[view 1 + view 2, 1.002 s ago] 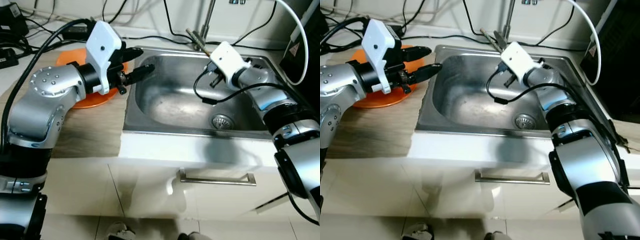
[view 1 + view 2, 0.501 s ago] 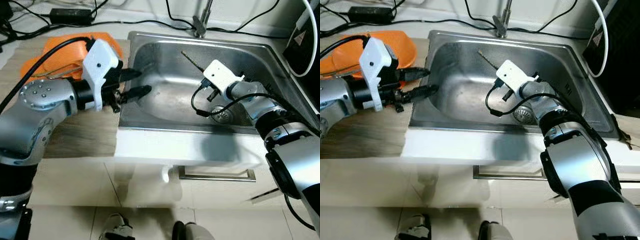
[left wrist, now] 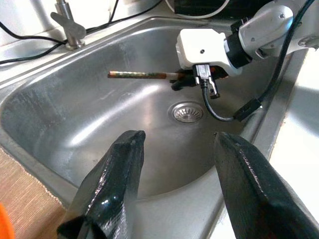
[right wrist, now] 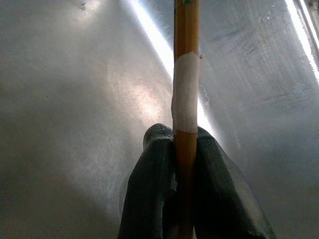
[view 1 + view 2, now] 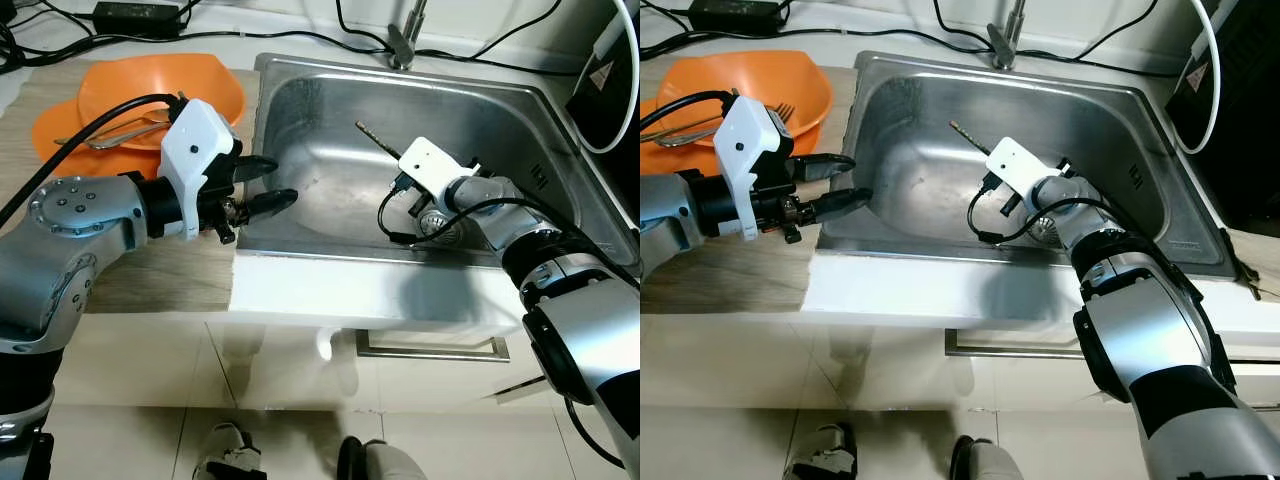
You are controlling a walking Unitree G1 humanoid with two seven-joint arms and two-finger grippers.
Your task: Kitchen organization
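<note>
— Step in hand? Right gripper (image 4: 185, 149) clamped on a thin stick (image 3: 144, 75), held low inside the sink (image 5: 520, 130).
— Left gripper (image 5: 268, 182)? Fingers apart, empty, over the sink's near left rim.
— Next? Probably keeping the stick low in the sink, near the drain.

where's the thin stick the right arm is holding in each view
Left eye view: stick juts out of the right gripper, over the sink basin.
Right eye view: same stick, mid-basin.
Left wrist view: stick lies level, above the drain.
Right wrist view: stick runs upright, pinched between the fingers.
Shared landmark: drain.
</note>
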